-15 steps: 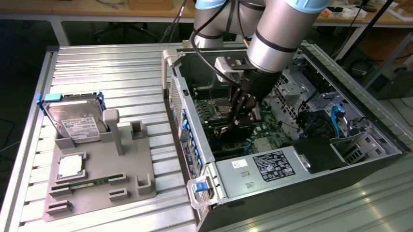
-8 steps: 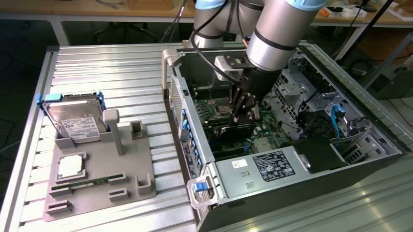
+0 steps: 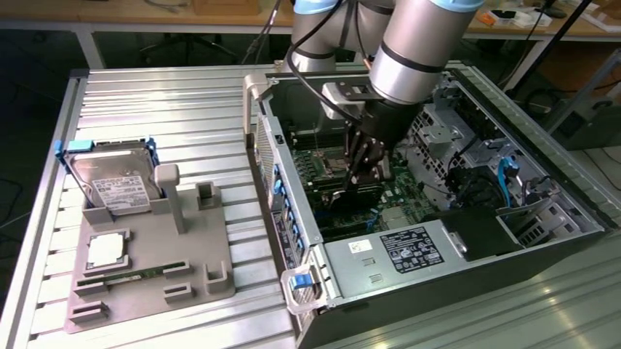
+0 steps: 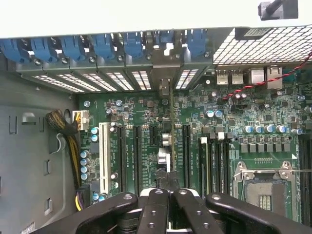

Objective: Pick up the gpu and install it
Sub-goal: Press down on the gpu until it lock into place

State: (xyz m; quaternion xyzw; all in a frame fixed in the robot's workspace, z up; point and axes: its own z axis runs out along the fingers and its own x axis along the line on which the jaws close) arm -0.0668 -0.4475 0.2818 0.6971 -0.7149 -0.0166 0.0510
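gpu (image 4: 168, 141): you held it edge-on, standing upright over the motherboard (image 4: 234, 122), lined up with one of the long black expansion slots. Seen from the wrist it was only a thin vertical strip running from the gripper up to the rear slot openings.
why edge-on: my read, the card edge has to go straight down into the slot, so you kept it square to the board with its metal end toward the rear slot covers (image 4: 122, 78).
gripper (image 4: 168, 195): fingers (image 4: 155, 207) closed narrow, pinching the gpu's top edge between them. In the exterior view the gripper (image 3: 361, 171) was deep inside the open computer case (image 3: 543, 240), low over the board.
seating: can't tell whether the card's bottom edge was already in the slot or just above it; the contact line was hidden by the card itself.
blue latches (image 4: 105, 46): row along the rear wall, one per slot position. The one in line with the card stood out of line with its neighbours, flipped open.
fixture tray (image 3: 145, 269): on the exterior view's left, well apart from the case. It kept the hard drive (image 3: 116, 185) upright, plus a memory stick (image 3: 131, 275) standing on its long edge.
progress: my call, pick-up done, you were at the insertion step.
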